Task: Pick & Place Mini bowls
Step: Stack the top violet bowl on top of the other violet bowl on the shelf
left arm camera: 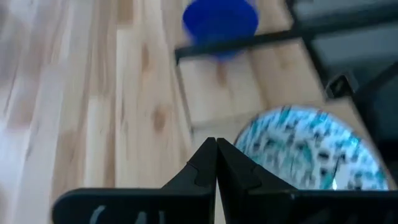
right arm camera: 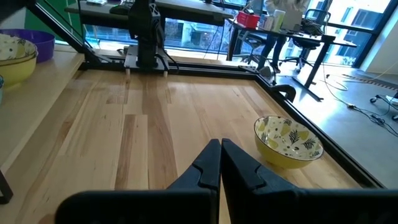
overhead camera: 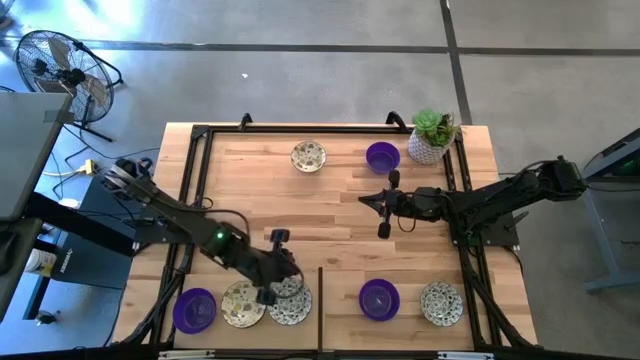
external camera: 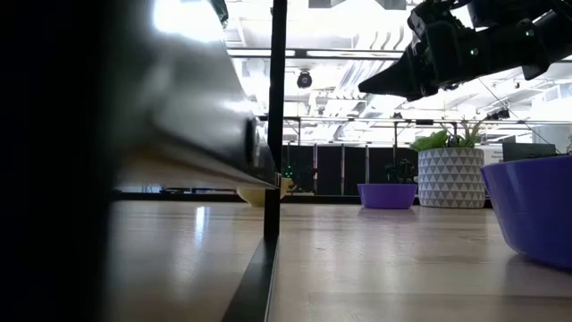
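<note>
High view: left gripper [overhead camera: 268, 296] low at the surface's [overhead camera: 330, 215] near edge, jaws closed on nothing, over two patterned mini bowls [overhead camera: 243, 303] beside a purple bowl [overhead camera: 194, 309]. Right gripper [overhead camera: 384, 203] mid-surface, jaws closed, empty. Another purple/patterned pair [overhead camera: 379, 298] near right; patterned bowl [overhead camera: 308, 156] and far purple bowl [overhead camera: 382, 156] at the far edge by the plant pot [overhead camera: 427, 148].

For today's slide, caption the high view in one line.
Seven mini bowls on a wooden table; left gripper over two, right gripper mid-table.
</note>
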Controlling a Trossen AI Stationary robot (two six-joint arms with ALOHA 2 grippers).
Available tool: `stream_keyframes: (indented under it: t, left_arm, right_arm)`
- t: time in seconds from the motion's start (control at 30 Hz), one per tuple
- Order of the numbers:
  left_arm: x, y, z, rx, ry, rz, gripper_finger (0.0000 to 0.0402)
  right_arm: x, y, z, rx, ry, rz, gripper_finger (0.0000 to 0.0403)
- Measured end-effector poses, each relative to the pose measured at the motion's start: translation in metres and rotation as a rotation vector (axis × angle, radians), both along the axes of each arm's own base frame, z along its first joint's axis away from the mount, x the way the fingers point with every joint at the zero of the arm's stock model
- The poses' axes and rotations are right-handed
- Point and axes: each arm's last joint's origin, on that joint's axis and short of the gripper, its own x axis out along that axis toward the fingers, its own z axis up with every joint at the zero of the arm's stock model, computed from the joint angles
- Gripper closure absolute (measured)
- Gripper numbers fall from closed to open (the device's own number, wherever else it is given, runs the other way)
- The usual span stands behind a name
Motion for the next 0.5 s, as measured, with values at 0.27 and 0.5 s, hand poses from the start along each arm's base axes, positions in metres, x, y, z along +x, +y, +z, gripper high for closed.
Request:
stream_keyframes:
  t: [0.27, 0.5]
  left_arm:
    - [-0.014, 0.031, -0.043, -0.095, -0.168, 0.000, 0.0401]
    - [-0.021, 0.048, -0.038, -0.036, -0.490, 0.037, 0.0401]
  right_arm:
    - [0.000, -0.001, 0.000, 0.007, -0.004, -0.022, 0.0402]
    - [-0.002, -0.002, -0.002, 0.024, 0.012, -0.095, 0.0402]
